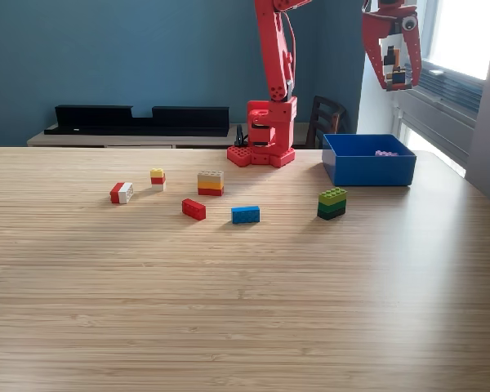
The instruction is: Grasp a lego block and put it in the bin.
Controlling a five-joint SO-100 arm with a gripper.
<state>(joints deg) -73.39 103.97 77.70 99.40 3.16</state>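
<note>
Six lego blocks [220, 199] on table, one bin [368, 167].

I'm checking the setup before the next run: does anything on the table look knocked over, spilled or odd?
Nothing looks spilled or damaged. The red-and-white block at the exterior view's left seems to lie tipped on its side, unlike the upright stacks. The bin sits squarely, with a small pinkish piece inside.

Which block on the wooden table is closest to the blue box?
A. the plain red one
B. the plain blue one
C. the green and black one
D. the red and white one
C: the green and black stacked lego block sits just in front of the square bright blue plastic bin, while the other blocks lie further toward the exterior view's left.
</note>
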